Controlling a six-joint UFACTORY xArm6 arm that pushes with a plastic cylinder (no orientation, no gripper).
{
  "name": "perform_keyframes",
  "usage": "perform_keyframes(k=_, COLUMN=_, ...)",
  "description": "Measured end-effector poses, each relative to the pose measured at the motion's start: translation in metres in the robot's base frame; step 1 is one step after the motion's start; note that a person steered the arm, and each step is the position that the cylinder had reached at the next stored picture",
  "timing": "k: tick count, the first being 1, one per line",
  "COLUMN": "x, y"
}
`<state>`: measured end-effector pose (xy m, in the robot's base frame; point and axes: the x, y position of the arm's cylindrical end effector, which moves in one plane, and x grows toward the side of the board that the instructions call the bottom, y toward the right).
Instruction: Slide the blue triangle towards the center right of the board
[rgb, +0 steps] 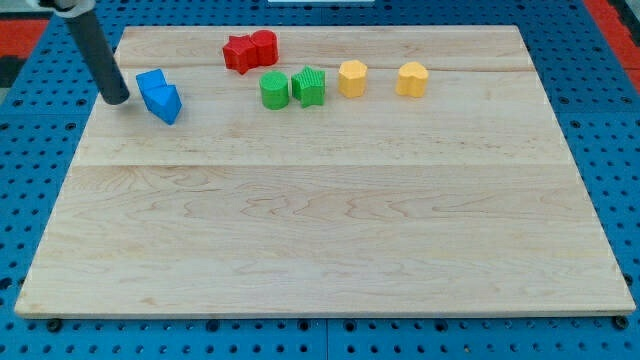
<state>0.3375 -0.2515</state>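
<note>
With no claw on the rig, tip (117, 99) is seen upper left beside blue triangle (167, 103), w/ blue cube (151, 84) possibly dragged along.

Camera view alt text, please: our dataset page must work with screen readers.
My tip rests on a wooden board just left of two touching blue blocks, a cube and the blue triangle, near the view's upper left. Along the top lie two touching red blocks, two green blocks and two separate yellow blocks.
</note>
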Motion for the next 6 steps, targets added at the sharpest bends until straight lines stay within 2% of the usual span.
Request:
perform_keyframes(k=1, x=0.001, y=0.016)
perform_keyframes(k=3, x=0.045, y=0.081)
perform_keyframes(k=4, x=0.045, y=0.024)
perform_keyframes(k=6, x=0.03, y=0.031)
